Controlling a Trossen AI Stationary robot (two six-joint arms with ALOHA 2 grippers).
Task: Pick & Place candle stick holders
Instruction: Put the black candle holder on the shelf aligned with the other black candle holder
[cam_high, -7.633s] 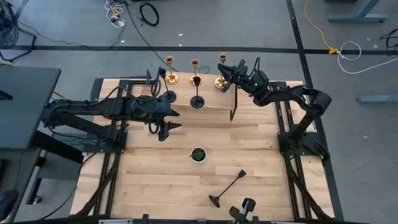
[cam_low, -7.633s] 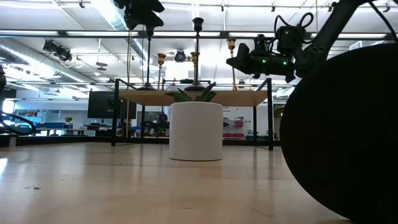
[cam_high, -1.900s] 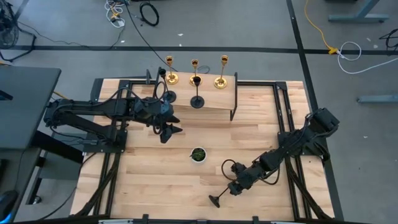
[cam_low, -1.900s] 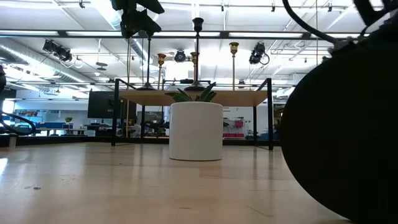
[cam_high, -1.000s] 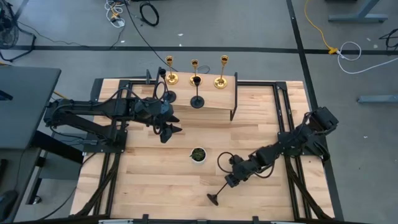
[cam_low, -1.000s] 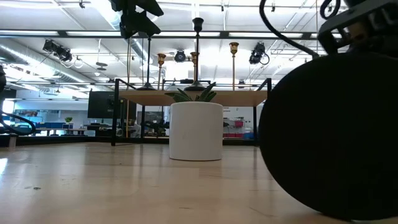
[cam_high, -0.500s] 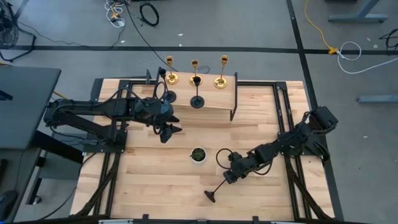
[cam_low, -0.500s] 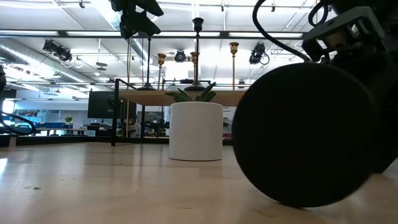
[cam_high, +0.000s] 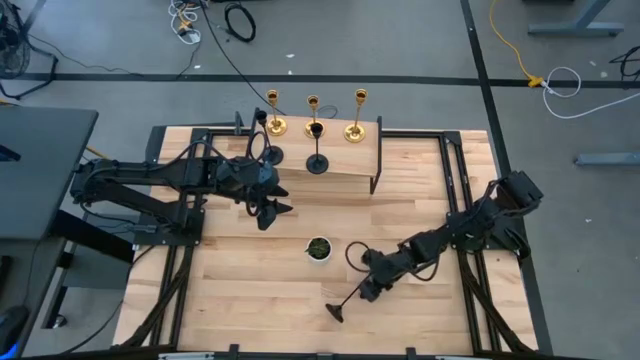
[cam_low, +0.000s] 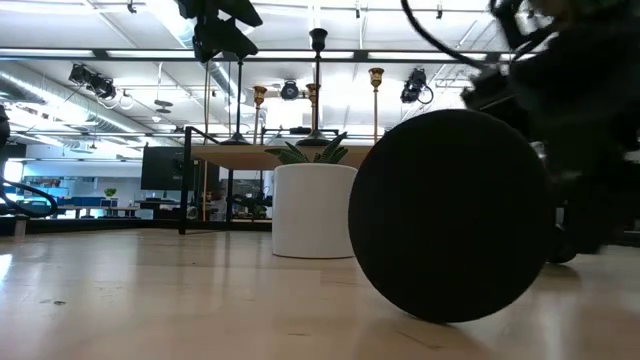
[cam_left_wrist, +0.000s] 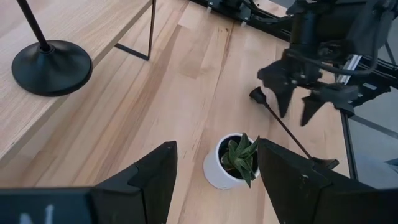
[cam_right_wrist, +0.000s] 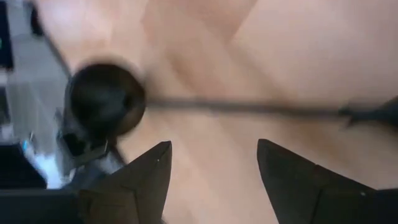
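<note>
A black candle stick holder lies on its side near the table's front. Its round base (cam_high: 337, 311) points near-left and looms large in the low view (cam_low: 450, 215). Its thin stem (cam_left_wrist: 289, 129) runs to the small cup (cam_left_wrist: 256, 93). My right gripper (cam_high: 367, 287) hangs open just over the stem's cup end, fingers (cam_left_wrist: 281, 106) apart. Two black holders (cam_high: 317, 160) and three gold ones (cam_high: 313, 120) stand upright on the raised wooden shelf (cam_high: 340, 165). My left gripper (cam_high: 268, 207) waits open in front of the shelf, holding nothing. My right gripper comes down from above at the stem near its cup end (cam_left_wrist: 273, 113). In the right wrist view the stem (cam_right_wrist: 236, 107) lies across, just ahead of the fingertips. I cannot tell whether a finger touches it. The holder lies flat on the table.
A small white pot (cam_high: 319, 248) with a green plant stands mid-table, just far-left of the lying holder. The shelf's black legs (cam_high: 377, 165) stand at the back. Bare wood lies left of the pot and along the front edge.
My right gripper has moved from near the shelf down to the lying holder, and opened. The lying black holder has shifted with it: its base has slid toward the left and slightly away from the front edge, and now shows whole in the low view.
</note>
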